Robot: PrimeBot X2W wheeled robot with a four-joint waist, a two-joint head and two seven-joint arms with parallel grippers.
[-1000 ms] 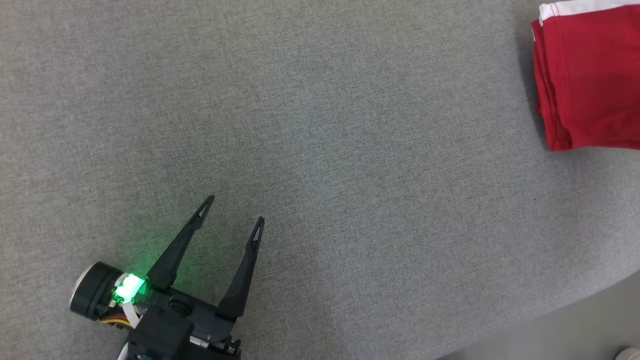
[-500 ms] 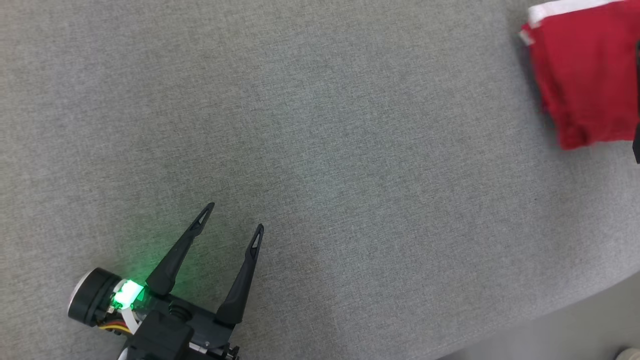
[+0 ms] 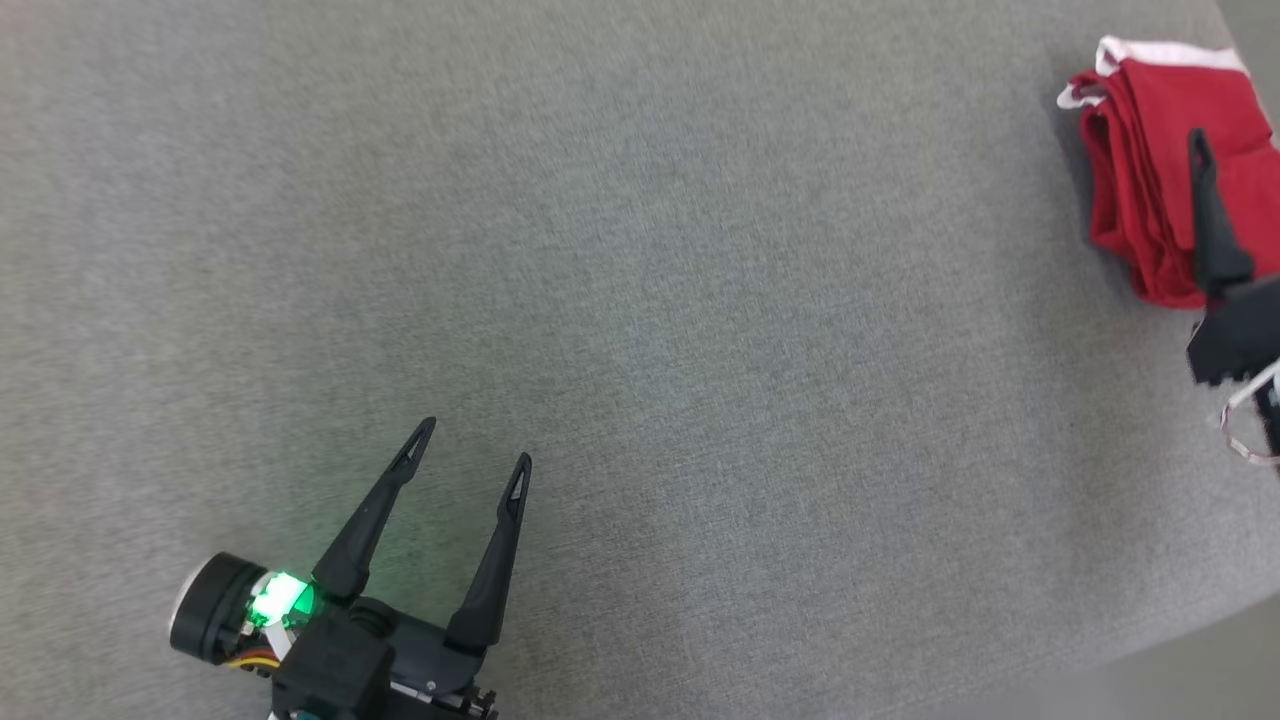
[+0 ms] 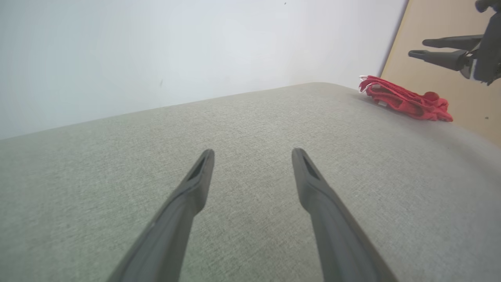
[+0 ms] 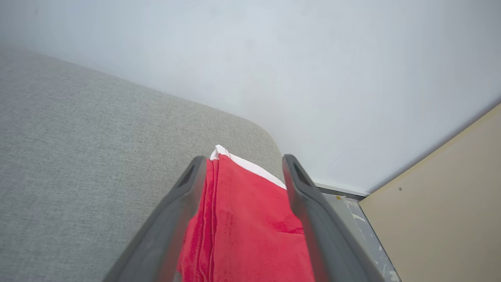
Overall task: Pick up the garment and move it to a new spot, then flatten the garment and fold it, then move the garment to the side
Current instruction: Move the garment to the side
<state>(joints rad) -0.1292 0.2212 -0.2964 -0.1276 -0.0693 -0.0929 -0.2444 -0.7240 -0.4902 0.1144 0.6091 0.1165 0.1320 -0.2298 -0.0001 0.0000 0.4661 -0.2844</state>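
Covering the whole work area is a grey woven upholstery surface, lying flat and running to a rounded far corner. A plain pale wall is rising behind it. To the right, a tan panel is meeting that wall above a strip of scuffed grey floor.

The garment, red with a white band, is lying folded at the far right corner of the surface, close to its edge. Its long axis is running away from the robot, slightly tilted. The white-banded end is pointing toward the wall, and the stacked fold edges are facing the robot's left. Its right side is passing out of the head view, so its full width cannot be judged there.

The right gripper is hanging over the garment with its two fingers spread wide and pointing along that long axis, and it is gripping nothing. In the left wrist view it appears to be standing clear above the cloth, though the angle is too oblique for certainty.

The left gripper is hovering over bare surface at the near left, well apart from the garment. Its fingers are spread and empty, and a green light is glowing at its wrist.
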